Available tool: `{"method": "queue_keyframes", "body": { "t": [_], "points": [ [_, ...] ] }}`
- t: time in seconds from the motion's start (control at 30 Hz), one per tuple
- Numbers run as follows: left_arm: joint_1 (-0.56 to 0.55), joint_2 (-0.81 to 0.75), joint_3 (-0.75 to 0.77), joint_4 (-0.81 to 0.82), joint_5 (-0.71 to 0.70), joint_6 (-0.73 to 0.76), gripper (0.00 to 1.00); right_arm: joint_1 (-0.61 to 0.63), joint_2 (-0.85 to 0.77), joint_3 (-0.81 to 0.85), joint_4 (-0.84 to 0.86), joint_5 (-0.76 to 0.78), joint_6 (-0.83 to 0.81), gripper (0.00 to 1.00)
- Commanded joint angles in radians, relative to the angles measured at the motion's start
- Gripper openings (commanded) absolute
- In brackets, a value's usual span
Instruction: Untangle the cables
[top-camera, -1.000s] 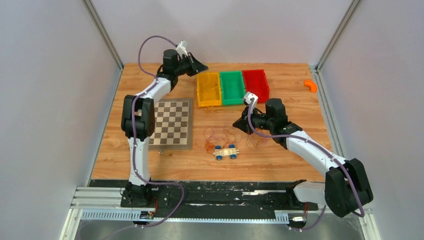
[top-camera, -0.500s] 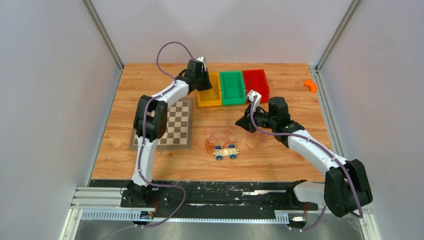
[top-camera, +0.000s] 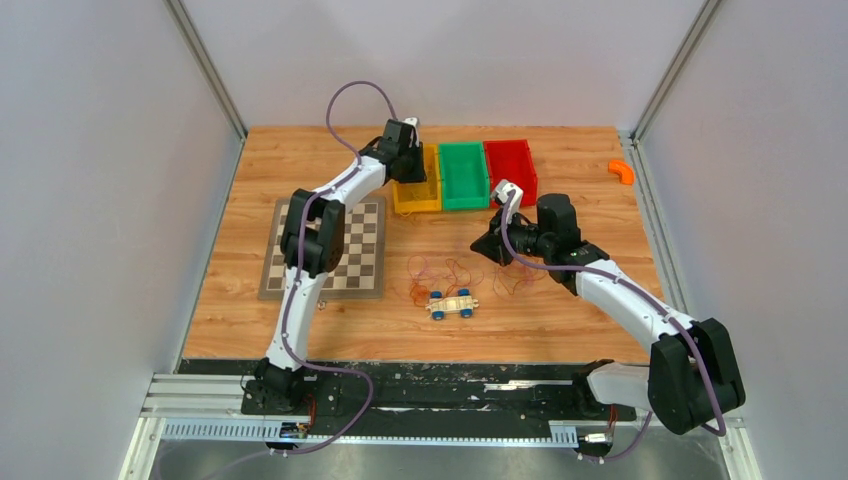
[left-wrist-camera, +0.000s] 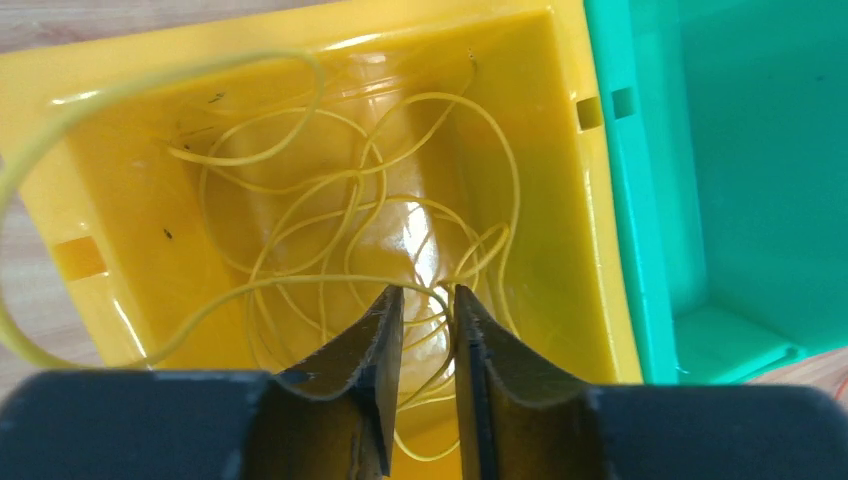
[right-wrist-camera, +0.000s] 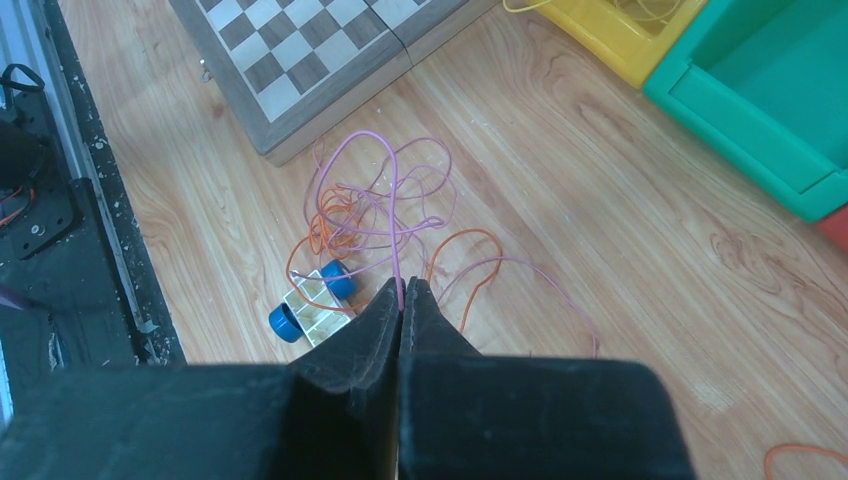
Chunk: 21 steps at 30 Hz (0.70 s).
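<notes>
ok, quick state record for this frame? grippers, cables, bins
left gripper: over yellow bin, jaws slightly apart
yellow cables: loose coils inside yellow bin
right gripper: shut on pink cable
orange cables: tangled with pink cable, beside toy car
green bin: empty where visible
</notes>
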Motion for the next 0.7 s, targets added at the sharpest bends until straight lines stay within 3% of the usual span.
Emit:
{"method": "queue_keyframes", "body": {
  "t": [0.0, 0.23, 0.4, 0.5, 0.57, 0.67],
  "points": [
    [0.000, -0.084, 0.026, -0.027, -0.022, 0.039, 0.42, -0.005, -0.008, 0.045, 0.014, -0.023, 0.009, 0.00],
    [0.000, -0.305, -0.097, 0.015, -0.034, 0.091, 0.63, -0.003, -0.012, 0.054, -0.039, 0.013, 0.000, 0.00],
    [0.000, -0.401, -0.108, -0.035, -0.049, 0.127, 0.92, -0.005, -0.032, 0.085, -0.080, 0.022, -0.028, 0.00],
    [0.002, -0.475, -0.175, -0.043, -0.021, 0.179, 0.99, -0.004, -0.033, 0.109, -0.118, -0.009, -0.055, 0.00],
    [0.007, -0.563, -0.271, -0.004, 0.046, 0.218, 1.00, -0.005, -0.025, 0.126, -0.149, -0.066, -0.070, 0.00],
    [0.021, -0.726, -0.410, 0.030, 0.290, 0.323, 1.00, -0.005, -0.026, 0.164, -0.199, -0.088, -0.083, 0.00]
  ]
}}
